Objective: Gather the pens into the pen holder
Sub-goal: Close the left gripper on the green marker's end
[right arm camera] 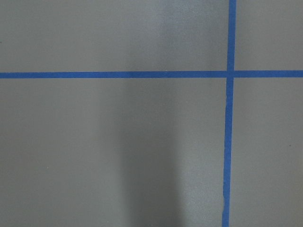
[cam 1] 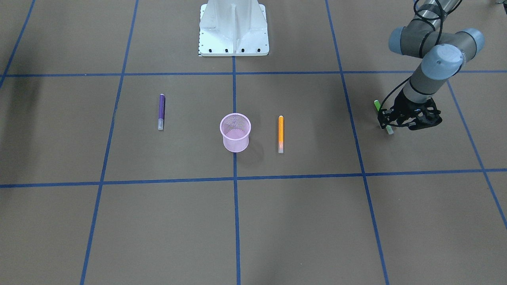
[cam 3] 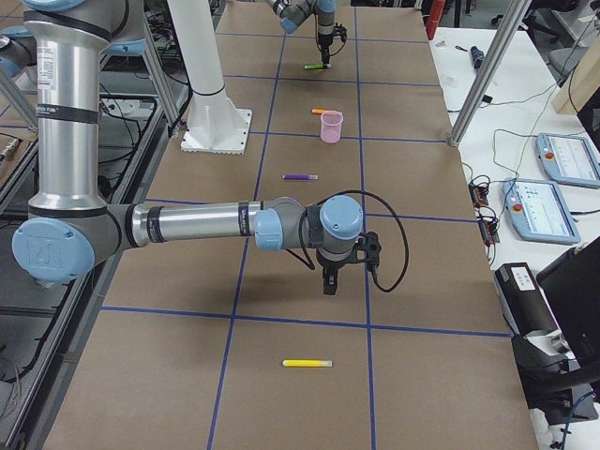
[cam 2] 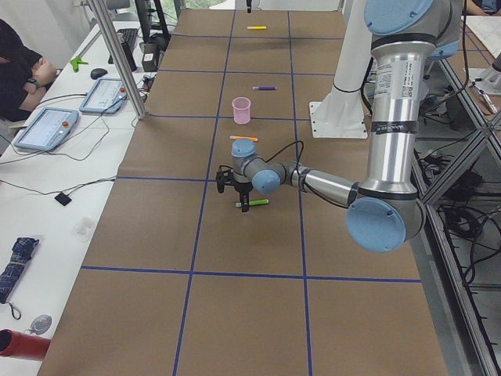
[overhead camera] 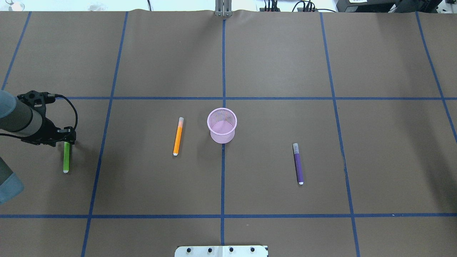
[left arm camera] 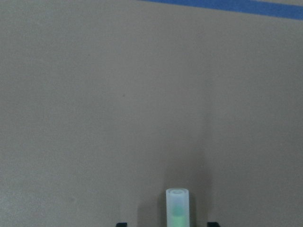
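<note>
Pens, all four: where do they lie? asks the desk.

Photographer: Flat on the brown-papered table [overhead camera: 285,53], none in the pink mesh pen holder [overhead camera: 222,137], which stands upright on a blue tape line [overhead camera: 223,71] at the middle. The orange pen [overhead camera: 177,136] is near it on the robot's left and the purple pen [overhead camera: 297,163] further off on the right. The green pen [overhead camera: 66,159] is well out to the left, the yellow pen [cam 3: 307,363] alone at the right-hand end.

Desk: And the grippers?

Photographer: The left gripper [overhead camera: 67,140] is down over the green pen's capped end, fingers spread either side of it without touching. The right gripper [cam 3: 328,286] hangs above bare paper, apart from the yellow pen — I cannot tell from that side view how its fingers stand.

Desk: Any legible lettering?

Photographer: A dark printed band [cam 2: 389,129] rings the left arm [cam 2: 399,70] — too small to read.
</note>
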Robot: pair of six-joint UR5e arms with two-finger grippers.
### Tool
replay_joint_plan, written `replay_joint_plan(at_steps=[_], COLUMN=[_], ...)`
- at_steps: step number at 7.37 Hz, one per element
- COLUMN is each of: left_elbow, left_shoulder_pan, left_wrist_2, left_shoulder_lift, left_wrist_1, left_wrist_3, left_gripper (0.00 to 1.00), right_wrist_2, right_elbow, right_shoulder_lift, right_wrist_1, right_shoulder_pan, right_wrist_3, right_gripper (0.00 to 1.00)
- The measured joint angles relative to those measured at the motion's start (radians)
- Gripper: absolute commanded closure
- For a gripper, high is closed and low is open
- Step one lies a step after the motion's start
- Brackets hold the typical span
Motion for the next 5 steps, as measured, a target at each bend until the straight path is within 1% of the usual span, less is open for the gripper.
replay_joint_plan(at_steps=[5], left_elbow=[0.001], left_shoulder_pan=[0.005], left_wrist_2=[-0.001], left_shoulder_lift=[-0.001], left_wrist_1=[0.0], left_wrist_3=[-0.001], left_gripper=[0.42], right_wrist_2=[-0.002], right_elbow=[-0.004], right_shoulder_lift=[0.004], right_wrist_1=[0.0], right_shoulder_pan=[0.0], right_wrist_3=[0.001], right_gripper=[0.0])
